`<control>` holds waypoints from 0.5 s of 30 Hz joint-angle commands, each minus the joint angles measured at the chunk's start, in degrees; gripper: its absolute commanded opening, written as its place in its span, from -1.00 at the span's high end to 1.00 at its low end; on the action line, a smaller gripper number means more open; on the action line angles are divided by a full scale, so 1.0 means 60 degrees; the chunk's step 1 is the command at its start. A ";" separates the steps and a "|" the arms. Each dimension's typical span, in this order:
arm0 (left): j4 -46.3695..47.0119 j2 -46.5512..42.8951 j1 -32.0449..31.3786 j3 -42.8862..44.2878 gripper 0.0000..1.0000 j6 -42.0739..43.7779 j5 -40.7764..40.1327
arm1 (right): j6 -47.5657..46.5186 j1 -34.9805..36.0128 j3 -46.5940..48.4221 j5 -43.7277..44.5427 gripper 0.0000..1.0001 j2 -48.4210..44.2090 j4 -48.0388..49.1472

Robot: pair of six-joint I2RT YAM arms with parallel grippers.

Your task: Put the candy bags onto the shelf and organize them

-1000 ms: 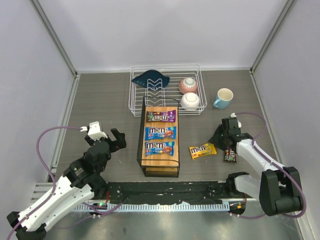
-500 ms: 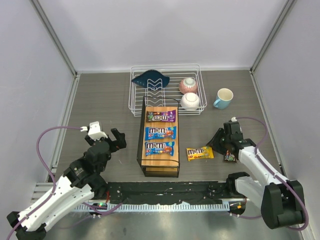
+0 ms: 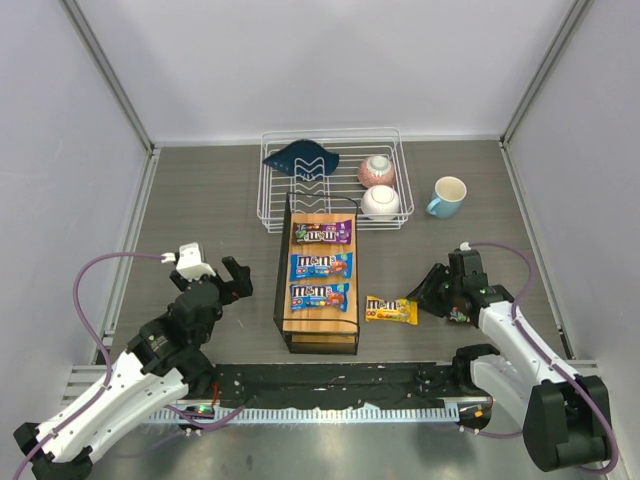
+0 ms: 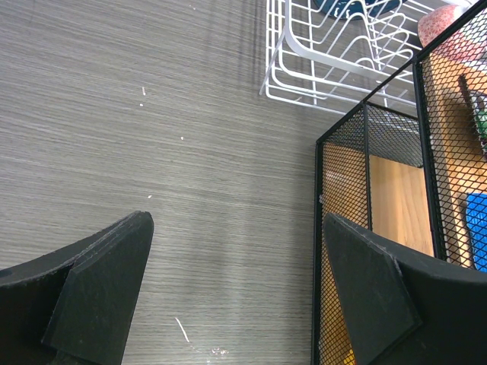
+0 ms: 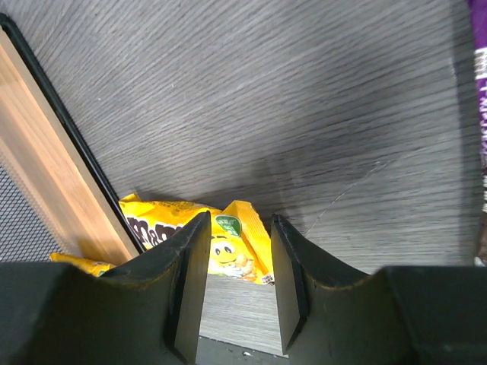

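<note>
The shelf (image 3: 283,300) holds a purple candy bag (image 3: 322,233) and two blue ones (image 3: 321,265) (image 3: 320,296) on its wooden top. A yellow candy bag (image 3: 391,310) lies on the table just right of the shelf. My right gripper (image 3: 428,299) is low at the bag's right end, jaws narrowly open. In the right wrist view the yellow bag (image 5: 228,247) lies just beyond the right gripper (image 5: 240,228), against the shelf (image 5: 46,152). A dark bag (image 3: 461,315) lies under my right arm. My left gripper (image 3: 228,280) is open and empty left of the shelf (image 4: 365,228).
A white wire dish rack (image 3: 275,205) with a dark blue dish (image 3: 300,158) and two bowls (image 3: 376,170) stands behind the shelf. A light blue mug (image 3: 448,196) stands at the back right. A purple packet edge (image 5: 479,114) shows at the right of the right wrist view.
My right gripper has moved left and nearer, and the yellow bag has slid left toward the shelf. The left arm has not moved.
</note>
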 commanded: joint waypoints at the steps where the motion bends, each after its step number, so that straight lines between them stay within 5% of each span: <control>1: 0.0328 0.0051 -0.0045 0.0087 -0.99 0.0067 0.0026 | 0.0172 -0.0038 -0.0205 -0.0839 0.14 -0.0162 0.0321; 15: 0.0329 0.0066 -0.0030 0.0087 -0.99 0.0081 0.0055 | 0.0084 -0.0024 -0.0777 -0.1617 -0.16 -0.0410 0.0925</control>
